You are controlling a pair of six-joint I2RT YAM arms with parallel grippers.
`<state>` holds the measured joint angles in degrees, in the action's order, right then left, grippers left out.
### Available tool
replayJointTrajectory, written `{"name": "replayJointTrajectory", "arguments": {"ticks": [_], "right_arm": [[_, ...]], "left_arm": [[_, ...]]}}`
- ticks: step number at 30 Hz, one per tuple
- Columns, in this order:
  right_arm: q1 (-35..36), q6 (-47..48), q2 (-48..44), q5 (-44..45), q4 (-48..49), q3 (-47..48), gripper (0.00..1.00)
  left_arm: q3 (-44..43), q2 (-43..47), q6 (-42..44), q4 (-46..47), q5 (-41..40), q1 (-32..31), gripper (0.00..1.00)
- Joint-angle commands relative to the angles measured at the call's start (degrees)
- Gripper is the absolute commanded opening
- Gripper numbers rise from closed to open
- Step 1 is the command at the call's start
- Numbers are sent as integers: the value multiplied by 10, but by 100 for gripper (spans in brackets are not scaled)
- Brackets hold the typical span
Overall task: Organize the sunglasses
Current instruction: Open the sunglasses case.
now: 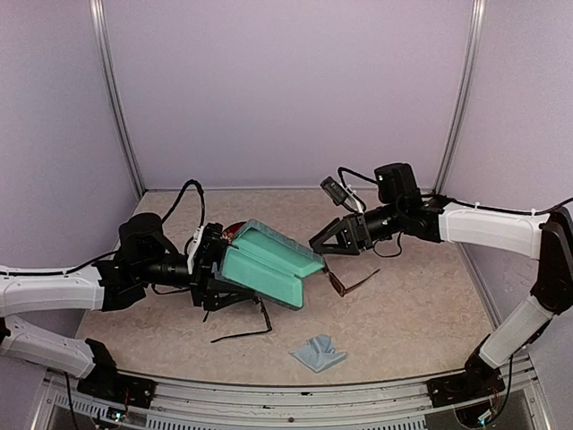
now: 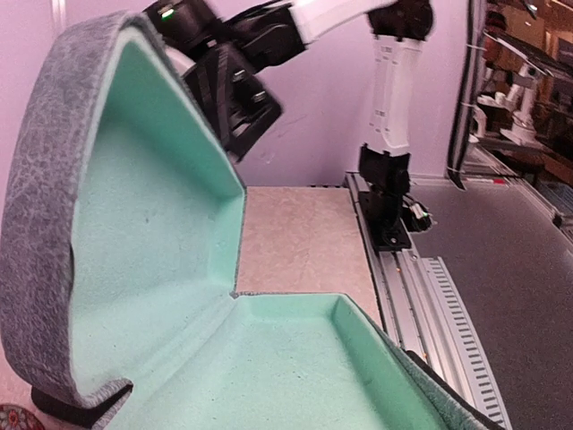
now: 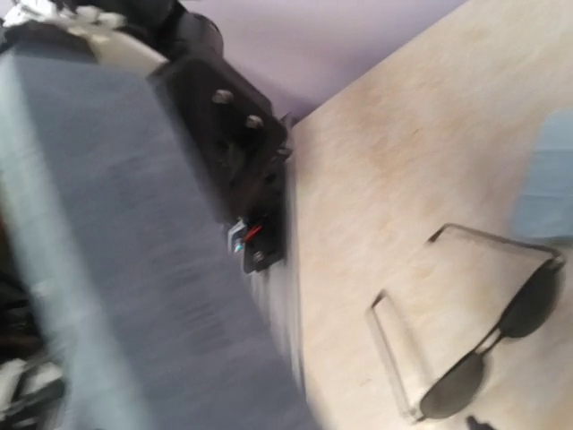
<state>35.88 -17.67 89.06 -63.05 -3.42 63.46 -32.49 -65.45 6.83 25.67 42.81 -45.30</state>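
Case (image 2: 224,376) hanging in left gripper (image 1: 215,264) jaws | right gripper (image 1: 329,244) jaws gaping wide | reddish-brown sunglasses (image 1: 351,287) lying mid-frame: probably light, brittle; grip bridge.

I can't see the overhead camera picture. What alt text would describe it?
The left arm holds an open case with green lining above a beige table, and the right arm is close to its lid, jaws open. Brown sunglasses lie under the right arm, black sunglasses by the case, and a blue cloth nearer the front.
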Motion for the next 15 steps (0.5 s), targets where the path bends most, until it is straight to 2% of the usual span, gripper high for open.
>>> {"name": "replayJointTrajectory", "arguments": {"ticks": [1,4,7,9,12,15], "right_arm": [[2,62,-104,98,-14,-5,85],[21,105,-127,163,-46,9,85],[66,174,-97,247,-118,56,84],[85,193,-73,284,-134,76,83],[105,218,-39,313,-147,105,79],[126,246,-13,337,-169,129,69]], "left_arm": [[4,1,-66,76,-16,23,0],[2,1,-74,81,-25,25,0],[-6,-13,-85,84,-13,24,0],[-13,-24,-88,81,-5,20,0],[-21,-35,-88,77,-3,11,0],[-25,-42,-88,75,1,5,0]]}}
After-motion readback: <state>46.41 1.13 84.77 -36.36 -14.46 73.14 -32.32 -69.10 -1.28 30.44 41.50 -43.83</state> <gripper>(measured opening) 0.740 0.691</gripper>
